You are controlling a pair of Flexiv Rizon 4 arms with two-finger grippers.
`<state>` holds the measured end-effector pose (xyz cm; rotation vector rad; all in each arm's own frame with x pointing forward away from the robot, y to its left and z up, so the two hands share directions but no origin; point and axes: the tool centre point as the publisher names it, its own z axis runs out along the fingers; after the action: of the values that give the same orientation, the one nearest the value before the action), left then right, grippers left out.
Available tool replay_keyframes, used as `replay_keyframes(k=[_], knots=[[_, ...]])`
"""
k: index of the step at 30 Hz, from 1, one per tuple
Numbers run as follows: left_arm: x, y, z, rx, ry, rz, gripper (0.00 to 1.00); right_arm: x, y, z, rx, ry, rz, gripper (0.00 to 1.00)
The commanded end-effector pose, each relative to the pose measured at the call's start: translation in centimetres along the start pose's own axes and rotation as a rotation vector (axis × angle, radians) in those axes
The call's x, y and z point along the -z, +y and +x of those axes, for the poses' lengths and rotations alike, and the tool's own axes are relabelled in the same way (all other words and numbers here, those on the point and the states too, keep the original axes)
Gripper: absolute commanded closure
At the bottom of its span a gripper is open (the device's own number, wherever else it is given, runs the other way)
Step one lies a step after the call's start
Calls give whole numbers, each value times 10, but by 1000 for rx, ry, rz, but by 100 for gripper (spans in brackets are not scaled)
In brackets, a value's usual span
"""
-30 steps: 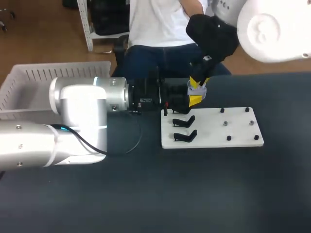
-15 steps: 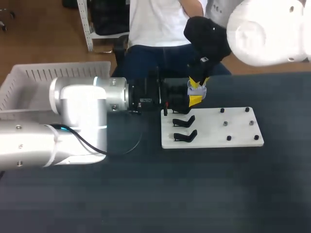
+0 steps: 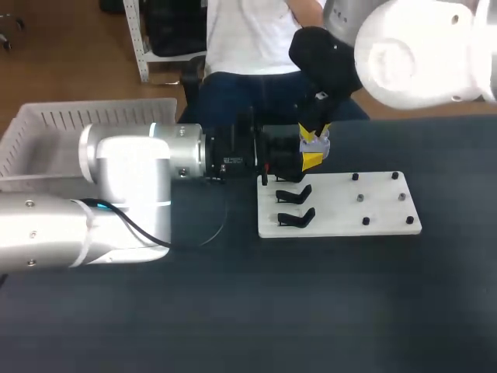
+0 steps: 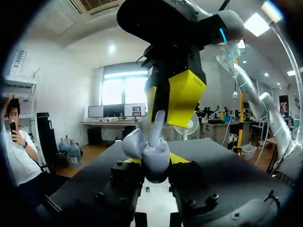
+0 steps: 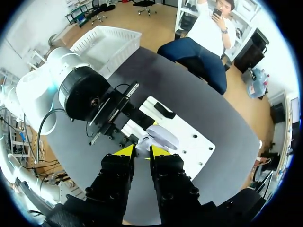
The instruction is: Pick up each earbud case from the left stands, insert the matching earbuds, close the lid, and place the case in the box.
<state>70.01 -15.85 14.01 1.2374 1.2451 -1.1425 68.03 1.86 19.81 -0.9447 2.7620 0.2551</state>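
A dark matte bench (image 3: 248, 311) fills the lower frame of the head view. At upper left lies brown wooden floor (image 3: 62, 54) with a white shelf leg (image 3: 141, 47). The left wrist view shows white walls (image 4: 66, 80), a bright window (image 4: 125, 90) and ceiling lights (image 4: 111, 48).

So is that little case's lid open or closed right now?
Open: in the left wrist view the lid is swung aside from the earbud case, and an earbud dips into it.

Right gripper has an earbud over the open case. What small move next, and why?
Probably ease the right gripper straight down a little, then release. Its earbud points down into the earbud case, which the left gripper clamps from both sides with the lid tipped back. Whether the earbud is fully seated cannot be told.
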Motion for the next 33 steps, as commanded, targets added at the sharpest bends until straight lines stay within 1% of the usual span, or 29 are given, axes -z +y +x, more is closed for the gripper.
replay_keyframes(k=[1,11,33], knots=[[0,-1,1,-4,-6,-6,100,0,1,1,-5,2,-2,100],[0,-1,1,-4,-6,-6,100,-4,-1,2,-13,10,-7,100],[0,-1,1,-4,-6,-6,100,-13,-1,-3,5,35,-8,100]])
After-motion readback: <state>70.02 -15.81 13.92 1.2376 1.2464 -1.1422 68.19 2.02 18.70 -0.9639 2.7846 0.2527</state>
